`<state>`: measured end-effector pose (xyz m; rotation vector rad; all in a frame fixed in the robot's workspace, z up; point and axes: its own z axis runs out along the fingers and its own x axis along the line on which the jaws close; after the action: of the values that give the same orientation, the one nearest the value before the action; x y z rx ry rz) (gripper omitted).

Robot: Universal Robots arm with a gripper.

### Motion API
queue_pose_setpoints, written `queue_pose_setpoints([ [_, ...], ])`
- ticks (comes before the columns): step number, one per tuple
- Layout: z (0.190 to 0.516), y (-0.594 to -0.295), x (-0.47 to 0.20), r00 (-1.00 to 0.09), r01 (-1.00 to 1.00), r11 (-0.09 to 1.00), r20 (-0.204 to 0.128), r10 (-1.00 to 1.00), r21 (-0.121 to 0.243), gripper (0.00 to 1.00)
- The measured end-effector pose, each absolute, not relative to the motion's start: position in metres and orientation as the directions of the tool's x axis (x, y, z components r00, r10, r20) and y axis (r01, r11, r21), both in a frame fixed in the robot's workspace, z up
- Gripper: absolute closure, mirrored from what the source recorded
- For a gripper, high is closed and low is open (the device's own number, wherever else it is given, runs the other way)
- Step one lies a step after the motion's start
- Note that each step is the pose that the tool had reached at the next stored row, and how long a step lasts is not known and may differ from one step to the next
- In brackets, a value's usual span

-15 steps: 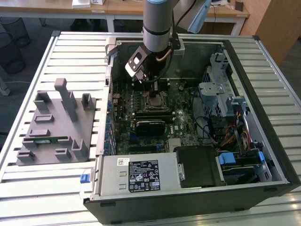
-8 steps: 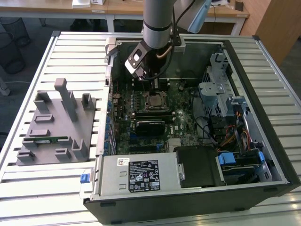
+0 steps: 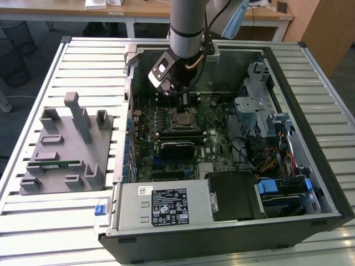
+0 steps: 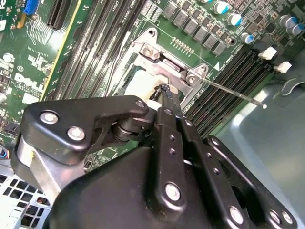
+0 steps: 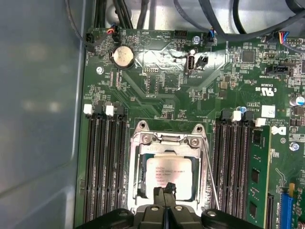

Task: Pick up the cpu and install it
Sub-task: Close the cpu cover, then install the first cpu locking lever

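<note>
The cpu (image 5: 169, 174) lay flat in its socket (image 5: 167, 141) on the board (image 5: 167, 90), silver plate up, directly under the claw (image 5: 165, 193). The two fingers of the claw were pressed together with nothing between them. Their tips stood over one edge of the cpu; if they touched the plate, I could not tell.

In the exterior view the arm (image 3: 187, 27) came down from above into the open case (image 3: 316, 183). Its wrist was tilted, so the claw (image 3: 176, 98) pointed down at the middle of the board.

The metal frame of the socket sat close around the cpu on all sides. A thin lever (image 5: 212, 176) ran just beside the socket, near the claw. Long black slots (image 5: 102, 162) ran on both sides of the claw, and a green stick (image 5: 257, 171) stood in a slot beyond the lever. Above the socket the room was open, and the case walls were well apart from the claw.

The case also held cables (image 3: 272, 155) and a grey box (image 3: 161, 205), both well apart from the claw. Outside the case, far from the claw toward the exterior view's left, a grey tray (image 3: 83, 160) lay on the table (image 3: 33, 233), with a thin green strip (image 3: 55, 164) in it.
</note>
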<state>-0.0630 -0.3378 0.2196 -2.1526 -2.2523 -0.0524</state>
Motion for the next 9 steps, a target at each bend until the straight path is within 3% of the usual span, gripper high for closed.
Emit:
queue_pose_setpoints([
  [9,0.2194,-0.3378,-0.0597,-0.045,0.999,0.045,0.042,0.998,0.006,0.89],
])
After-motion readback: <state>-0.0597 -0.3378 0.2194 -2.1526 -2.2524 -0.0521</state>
